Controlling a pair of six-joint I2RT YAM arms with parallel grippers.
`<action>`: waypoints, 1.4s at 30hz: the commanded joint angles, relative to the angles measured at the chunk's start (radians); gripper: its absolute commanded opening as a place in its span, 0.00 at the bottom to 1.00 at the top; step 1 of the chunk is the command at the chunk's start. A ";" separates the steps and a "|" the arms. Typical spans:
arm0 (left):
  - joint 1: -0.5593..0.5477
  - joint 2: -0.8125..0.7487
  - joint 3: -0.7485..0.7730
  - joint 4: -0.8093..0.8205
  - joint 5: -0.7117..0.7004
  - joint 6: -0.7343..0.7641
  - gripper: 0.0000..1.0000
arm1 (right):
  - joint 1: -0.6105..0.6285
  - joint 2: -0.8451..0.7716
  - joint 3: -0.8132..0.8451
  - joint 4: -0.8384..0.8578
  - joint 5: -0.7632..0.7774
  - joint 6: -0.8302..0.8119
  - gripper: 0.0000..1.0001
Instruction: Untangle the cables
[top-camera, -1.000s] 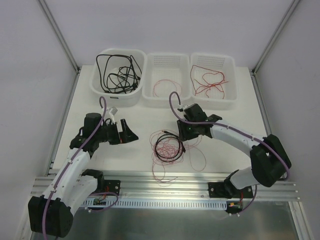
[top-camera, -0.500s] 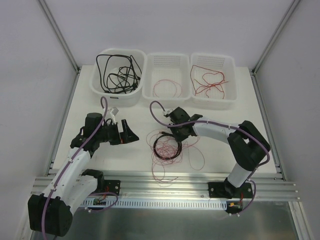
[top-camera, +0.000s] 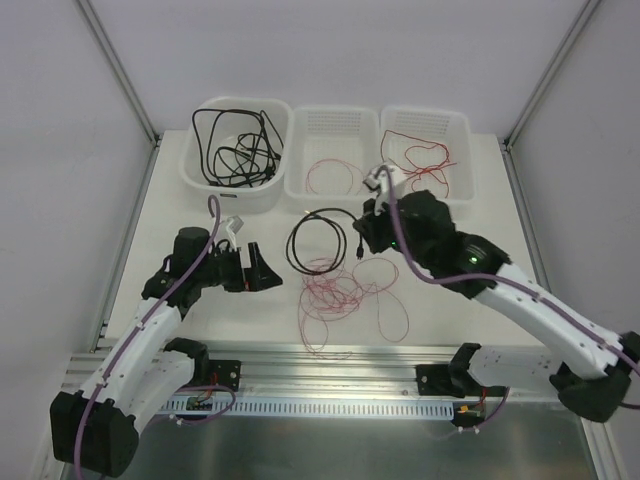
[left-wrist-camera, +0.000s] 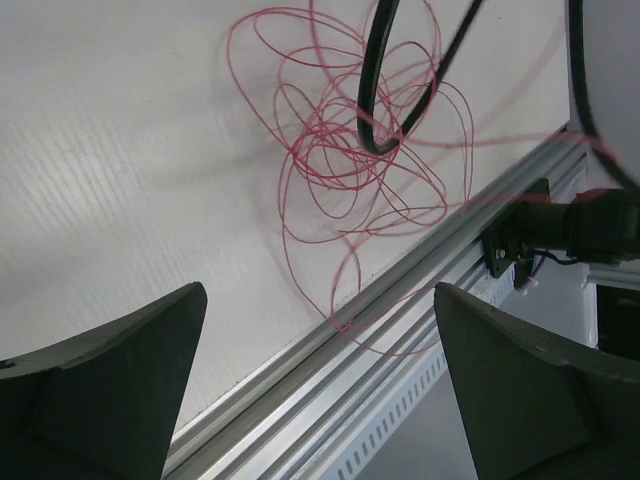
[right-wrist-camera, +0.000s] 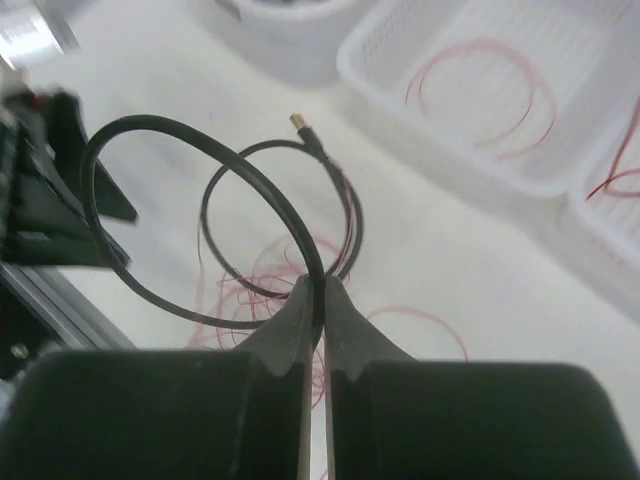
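White surface (top-camera: 255, 325) carries, at its far left, a bin (top-camera: 235, 205) already holding black cables. Nearer me, my left tool (top-camera: 262, 268) hangs with its jaws fully apart, holding nothing, near the tangle. At centre, the fine pinkish-red wire (top-camera: 335, 292) lies in a loose heap on the surface. Over the heap's far side the black cable (right-wrist-camera: 150, 121) hangs in two loops with its plug free; I cannot tell whether its lowest strand is clear of the heap. To the right, my right tool (right-wrist-camera: 320, 290) is clamped tight on that cable. I judge the step in hand to be lifting the black cable out of the wire. The next move calls for my left tool to take hold of the black cable, watching for any snagged pink strand.
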 joint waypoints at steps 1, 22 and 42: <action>-0.066 -0.070 0.035 0.028 -0.014 -0.006 0.99 | 0.002 -0.138 -0.047 0.065 0.064 0.032 0.01; -0.362 -0.136 0.148 0.309 -0.136 -0.172 0.99 | 0.009 -0.185 -0.083 0.041 -0.018 0.171 0.01; -0.712 -0.025 0.099 0.427 -0.575 -0.196 0.05 | 0.012 -0.247 -0.144 0.096 -0.001 0.183 0.01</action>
